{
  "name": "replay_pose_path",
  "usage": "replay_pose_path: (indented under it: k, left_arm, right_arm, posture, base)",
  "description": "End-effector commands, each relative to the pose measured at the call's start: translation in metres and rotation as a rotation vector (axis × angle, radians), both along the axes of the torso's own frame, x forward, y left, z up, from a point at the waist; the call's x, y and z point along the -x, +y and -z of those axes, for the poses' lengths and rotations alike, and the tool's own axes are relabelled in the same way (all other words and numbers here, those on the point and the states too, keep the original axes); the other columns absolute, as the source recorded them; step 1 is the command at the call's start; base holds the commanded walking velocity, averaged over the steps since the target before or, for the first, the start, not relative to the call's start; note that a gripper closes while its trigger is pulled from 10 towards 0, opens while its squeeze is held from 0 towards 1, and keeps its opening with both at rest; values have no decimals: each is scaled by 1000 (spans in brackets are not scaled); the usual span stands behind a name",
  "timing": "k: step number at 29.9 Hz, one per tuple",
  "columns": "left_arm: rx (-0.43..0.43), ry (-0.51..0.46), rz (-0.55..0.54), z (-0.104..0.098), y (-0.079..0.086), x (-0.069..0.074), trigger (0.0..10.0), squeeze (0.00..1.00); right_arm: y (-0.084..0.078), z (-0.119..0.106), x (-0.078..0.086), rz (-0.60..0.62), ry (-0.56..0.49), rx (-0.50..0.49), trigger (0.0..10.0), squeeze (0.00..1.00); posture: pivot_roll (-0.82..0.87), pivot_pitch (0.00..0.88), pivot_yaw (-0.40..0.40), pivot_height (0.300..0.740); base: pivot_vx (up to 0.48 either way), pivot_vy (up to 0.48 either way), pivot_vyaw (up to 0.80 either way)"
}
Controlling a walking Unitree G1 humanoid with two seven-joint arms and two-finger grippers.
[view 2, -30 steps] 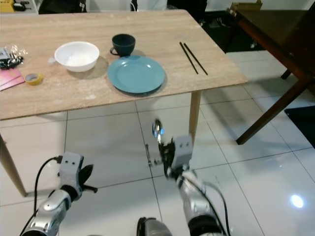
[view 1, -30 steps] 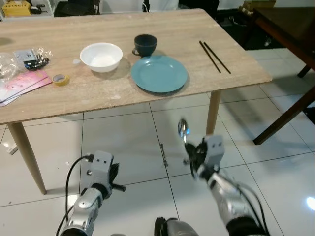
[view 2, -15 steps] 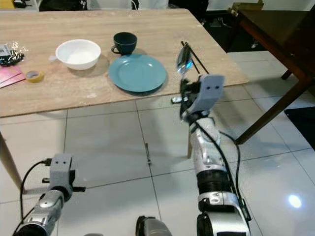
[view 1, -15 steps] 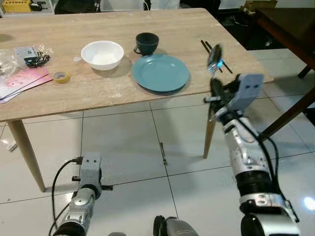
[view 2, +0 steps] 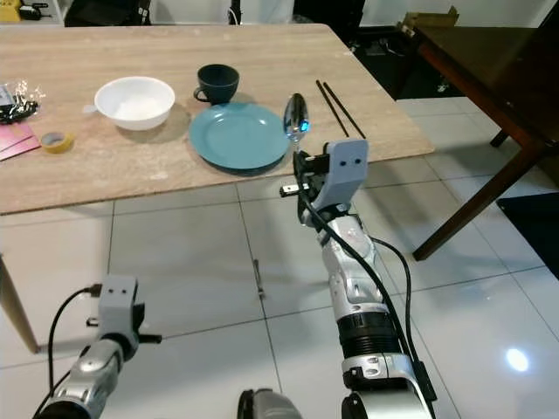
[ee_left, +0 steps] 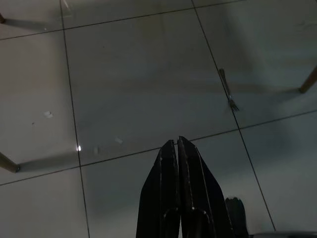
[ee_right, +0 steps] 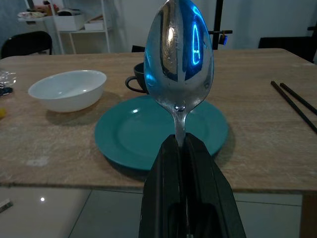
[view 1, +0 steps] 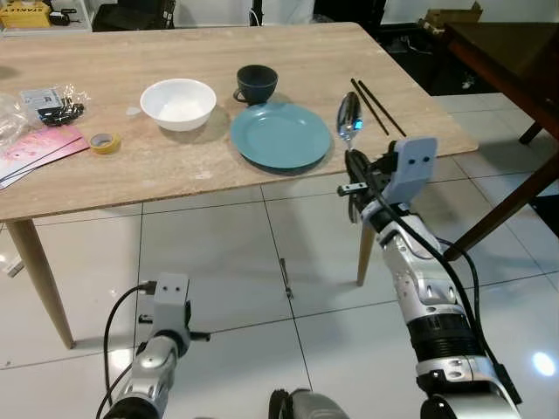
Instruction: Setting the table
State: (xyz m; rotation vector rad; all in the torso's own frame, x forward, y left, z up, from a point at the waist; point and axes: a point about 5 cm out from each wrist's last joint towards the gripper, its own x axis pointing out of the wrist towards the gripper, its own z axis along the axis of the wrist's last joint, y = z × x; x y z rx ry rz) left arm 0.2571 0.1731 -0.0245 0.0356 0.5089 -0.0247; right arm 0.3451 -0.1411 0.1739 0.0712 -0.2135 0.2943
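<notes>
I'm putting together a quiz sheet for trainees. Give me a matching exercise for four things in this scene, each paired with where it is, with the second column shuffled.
Things:
1. spoon
2. fork
3. chopsticks
4. dark cup

Places:
A. on the floor tiles under the table
B. on the table, just behind the teal plate
C. held upright in the right gripper
D. on the table near its right edge

Pairs: 1-C, 2-A, 3-D, 4-B
</notes>
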Motion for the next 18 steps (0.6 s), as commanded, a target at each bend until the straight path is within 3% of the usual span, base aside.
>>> replay_pose_path:
  k: [1, 18]
  left_arm:
    - [-2, 28, 2, 5, 1, 6, 10000, 0]
    - [5, 23, 5, 6, 1, 8, 10000, 0]
  right_arm:
    - [1, 1, 2, -4, 9, 2, 10000, 0]
    - [2, 2, 5, -9, 21, 4, 10000, 0]
  posture:
    - [46, 66, -35, 740]
    - [43, 55, -39, 740]
  base:
    - [270, 0, 0]
    - [280, 0, 0]
